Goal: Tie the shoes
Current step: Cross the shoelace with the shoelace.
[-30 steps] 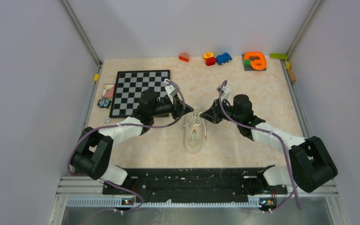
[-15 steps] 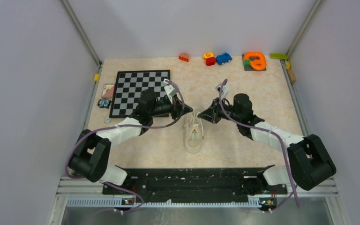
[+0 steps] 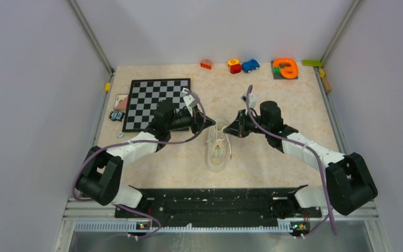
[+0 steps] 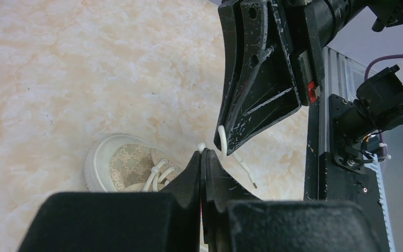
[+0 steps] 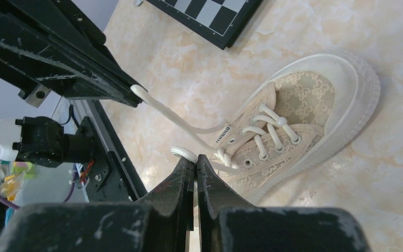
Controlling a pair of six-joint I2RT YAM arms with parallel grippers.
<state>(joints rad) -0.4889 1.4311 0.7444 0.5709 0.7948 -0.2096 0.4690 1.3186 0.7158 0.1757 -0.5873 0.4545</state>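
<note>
Centrally, on the marbled beige table (image 3: 288, 105): one cream sneaker (image 3: 218, 155), sole down, lying lengthwise between the two arms. It sits near the near-right corner of the chessboard (image 3: 155, 102) without touching it. The upper is patterned and the toe cap pale. White laces (image 5: 265, 128) are threaded through the eyelets, with two loose strands drawn away from the shoe.

Left hand (image 3: 210, 122): poised at the sneaker's far end. Its fingers (image 4: 189, 173) are clenched together on a strand of the laces, and a white stub shows at the tips.

Right hand (image 3: 227, 129): opposite the left hand, near it but apart. It is likewise clenched, pinching another strand whose rounded end pokes out beside the fingers (image 5: 212, 184).

Far edge of the table, left to right: orange block (image 3: 206, 64); red-and-yellow toy (image 3: 234, 65); blue toy car (image 3: 250, 65); orange ring on a grey base (image 3: 285, 68).

Left of the chessboard: a pale card (image 3: 120, 101) and a small toy vehicle (image 3: 117, 115).
</note>
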